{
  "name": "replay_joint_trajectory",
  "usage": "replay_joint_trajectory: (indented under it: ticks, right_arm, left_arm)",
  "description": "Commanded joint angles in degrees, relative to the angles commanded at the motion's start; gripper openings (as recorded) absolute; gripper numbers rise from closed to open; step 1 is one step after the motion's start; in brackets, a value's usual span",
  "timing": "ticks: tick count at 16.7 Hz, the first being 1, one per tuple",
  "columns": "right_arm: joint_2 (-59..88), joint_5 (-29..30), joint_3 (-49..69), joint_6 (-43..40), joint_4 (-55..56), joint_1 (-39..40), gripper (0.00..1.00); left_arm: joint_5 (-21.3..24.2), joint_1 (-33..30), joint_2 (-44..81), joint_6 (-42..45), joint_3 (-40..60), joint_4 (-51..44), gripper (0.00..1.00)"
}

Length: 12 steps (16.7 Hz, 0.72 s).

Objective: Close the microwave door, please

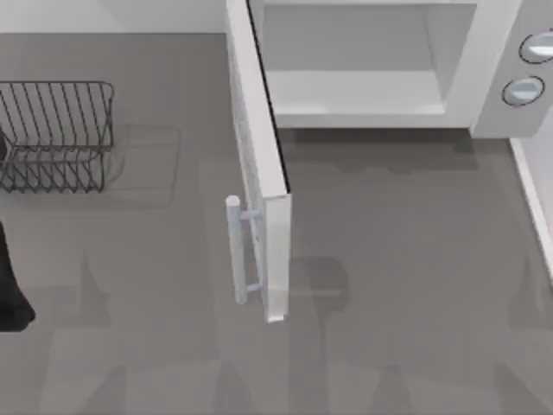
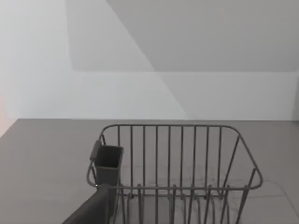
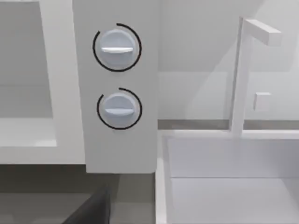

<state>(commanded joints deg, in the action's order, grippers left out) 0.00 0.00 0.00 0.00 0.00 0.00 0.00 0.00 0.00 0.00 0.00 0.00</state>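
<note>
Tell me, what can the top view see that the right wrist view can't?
The top view adds the door, swung wide open, its handle, and a wire rack at the table's left. The right wrist view adds a white basin beside the microwave, with a thin bent post standing at its back edge. Both share the microwave, its two knobs and part of its cavity.
</note>
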Motion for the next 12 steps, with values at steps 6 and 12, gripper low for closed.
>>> replay_joint_trajectory:
  ticks: [6,12]
  right_arm:
    - [0.0,0.0,0.0,0.0,0.0,0.0,1.0]
    - [0.0,0.0,0.0,0.0,0.0,0.0,1.0]
  left_arm:
    - [1.2,-1.4,5.4,3.7,3.7,-3.7,1.0]
    - [5.2,-5.8,27.6,17.7,19.9,-18.0,1.0]
